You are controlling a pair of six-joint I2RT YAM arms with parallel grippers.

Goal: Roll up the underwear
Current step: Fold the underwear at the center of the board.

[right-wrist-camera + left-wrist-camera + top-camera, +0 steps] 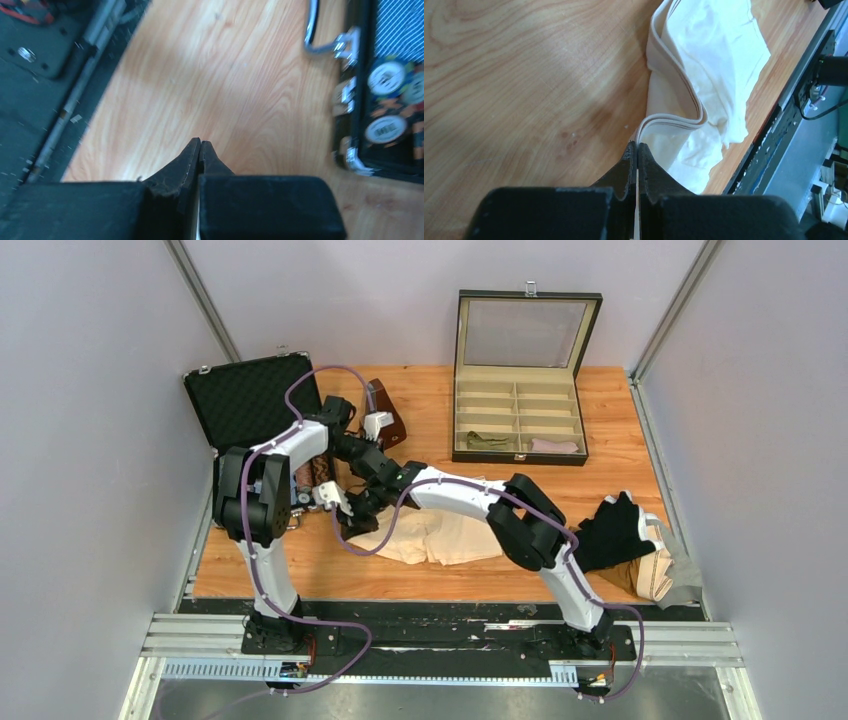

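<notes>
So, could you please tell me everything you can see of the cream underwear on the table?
The cream underwear is soft cloth with a beige waistband, lying crumpled, not rolled, on the wooden table near its front edge. The waistband runs into the shut jaws of the left gripper, which seem to pinch it.

A light wooden table [620, 430] bore the clutter. Cream-beige underwear [450, 538] lay crumpled near its front edge, about centre. An open black case [250, 400] lined with foam stood at the far left, with a brown object [388, 422] just beside it and the case's lower half, holding round things [390, 80], nearer along the left side. A divided box [518, 456], lid raised, sat far and right of centre. At the near right corner, black underwear [612, 530] and a grey cloth [688, 582] lay heaped together.
</notes>
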